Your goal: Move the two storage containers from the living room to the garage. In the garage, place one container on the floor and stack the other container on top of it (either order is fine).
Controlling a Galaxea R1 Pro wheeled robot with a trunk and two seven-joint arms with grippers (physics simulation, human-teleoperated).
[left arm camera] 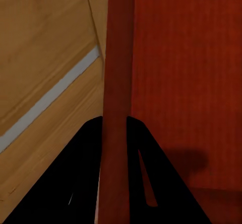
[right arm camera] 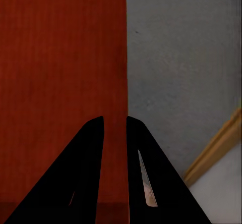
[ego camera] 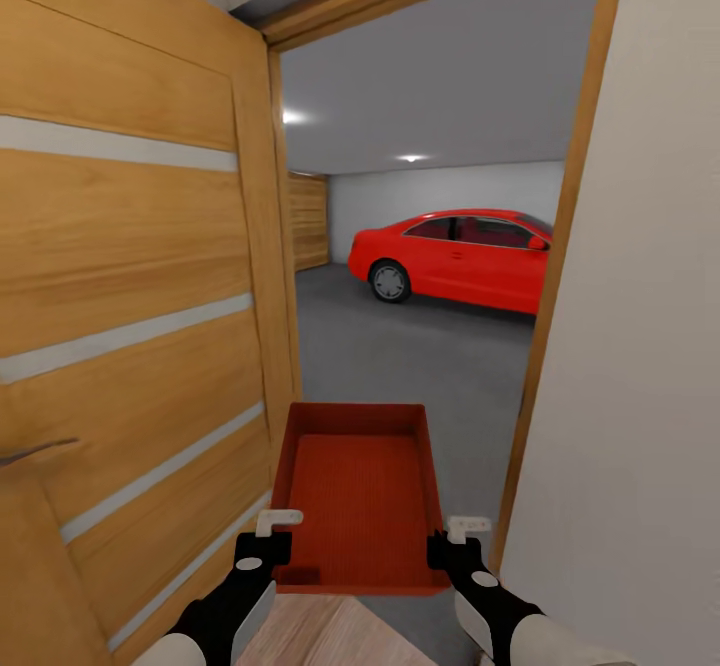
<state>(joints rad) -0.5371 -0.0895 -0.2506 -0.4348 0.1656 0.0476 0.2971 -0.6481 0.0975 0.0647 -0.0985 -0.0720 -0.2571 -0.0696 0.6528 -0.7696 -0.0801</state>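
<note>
Doorway setting: wood-framed opening (ego camera: 560,246) between a light plank floor strip (ego camera: 330,636) at the robot's feet and the garage beyond.

Garage: dark grey concrete floor (ego camera: 420,356), pale back wall (ego camera: 440,191), two lit ceiling spotlights (ego camera: 410,158). Red car (ego camera: 455,256) parked side-on at the far wall, well apart from the doorway.

Door: large wooden door (ego camera: 120,296) with pale horizontal stripes, swung open on the robot's left; a dark lever handle (ego camera: 35,451) shows at its edge. White wall (ego camera: 640,346) on the right.

Storage container (ego camera: 362,491): one red-orange open-topped box, empty, ribbed base visible, carried level in front of the robot within the doorway, its far end over the concrete floor, its left wall near the door.

Left gripper (ego camera: 268,546): black fingers with a white tip, closed across the container's left wall near the near corner. Left wrist view confirms this: the two dark fingers (left arm camera: 75,183) straddle the thin red wall (left arm camera: 117,82), one on each side, touching it.

Right gripper (ego camera: 455,551): clamped likewise on the container's right wall near its near corner. In the right wrist view the fingers (right arm camera: 80,178) sit nearly together on the wall's edge, red interior on one side, grey floor (right arm camera: 181,57) on the other.
</note>
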